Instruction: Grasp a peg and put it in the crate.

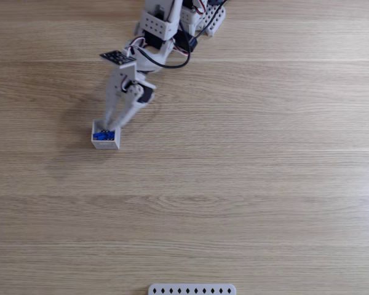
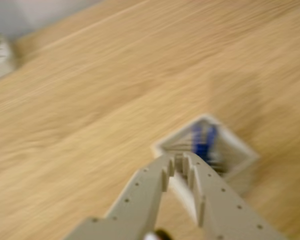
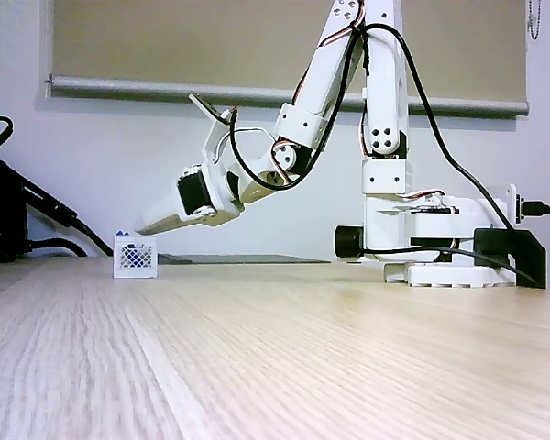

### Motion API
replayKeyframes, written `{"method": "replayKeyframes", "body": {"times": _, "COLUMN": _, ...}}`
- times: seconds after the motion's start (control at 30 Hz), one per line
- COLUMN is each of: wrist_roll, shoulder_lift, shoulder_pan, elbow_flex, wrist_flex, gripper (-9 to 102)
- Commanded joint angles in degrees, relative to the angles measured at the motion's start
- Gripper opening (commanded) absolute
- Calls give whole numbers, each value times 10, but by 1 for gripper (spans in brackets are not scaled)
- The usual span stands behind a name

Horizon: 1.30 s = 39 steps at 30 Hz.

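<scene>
Wood-grain table (image 1: 246, 184) carries everything. White arm (image 3: 385, 137) sits on its base at the right in the side-on fixed view and reaches down-left; in the top-down fixed view it enters from the top edge and angles down-left toward the crate. Hand (image 1: 109, 126) is at the crate's upper rim in the top-down view; side-on, the hand (image 3: 143, 230) tip hangs just above the crate, apart from its top edge. In the wrist view the hand (image 2: 180, 161) has both fingers meeting at the tips, pressed together, nothing between them; view is motion-blurred. Flat white perforated strip (image 1: 192, 289) lies at the bottom edge of the top-down view, well apart from the rest. Crate (image 1: 105, 139) sits on the table left of centre; side-on the crate (image 3: 135, 258) shows a lattice wall; wrist view has the crate (image 2: 240, 150) just past the fingertips. Peg (image 1: 103, 135) is blue and lies inside the crate; wrist view shows the peg (image 2: 204, 142) as a blue smear in the crate; side-on, a bit of blue pokes above the rim, too small to read orientation.
</scene>
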Motion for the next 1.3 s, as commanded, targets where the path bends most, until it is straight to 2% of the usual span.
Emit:
{"method": "replayKeyframes", "body": {"times": 0.0, "wrist_roll": 117, "shoulder_lift": 113, "shoulder_pan": -68, "elbow_flex": 3, "wrist_flex": 61, "gripper": -1}}
{"method": "replayKeyframes", "body": {"times": 0.27, "wrist_roll": 471, "shoulder_lift": 367, "shoulder_pan": -170, "elbow_flex": 51, "wrist_flex": 306, "gripper": -1}}
{"method": "replayKeyframes", "body": {"times": 0.4, "wrist_roll": 608, "shoulder_lift": 495, "shoulder_pan": -192, "elbow_flex": 70, "wrist_flex": 438, "gripper": -1}}
{"method": "replayKeyframes", "body": {"times": 0.53, "wrist_roll": 704, "shoulder_lift": 622, "shoulder_pan": -229, "elbow_flex": 91, "wrist_flex": 550, "gripper": -1}}
{"method": "replayKeyframes", "body": {"times": 0.77, "wrist_roll": 797, "shoulder_lift": 829, "shoulder_pan": -271, "elbow_flex": 138, "wrist_flex": 730, "gripper": -1}}
{"method": "replayKeyframes", "body": {"times": 0.97, "wrist_roll": 861, "shoulder_lift": 949, "shoulder_pan": -265, "elbow_flex": 179, "wrist_flex": 843, "gripper": 0}}
{"method": "replayKeyframes", "body": {"times": 1.27, "wrist_roll": 910, "shoulder_lift": 984, "shoulder_pan": -265, "elbow_flex": 222, "wrist_flex": 893, "gripper": -1}}
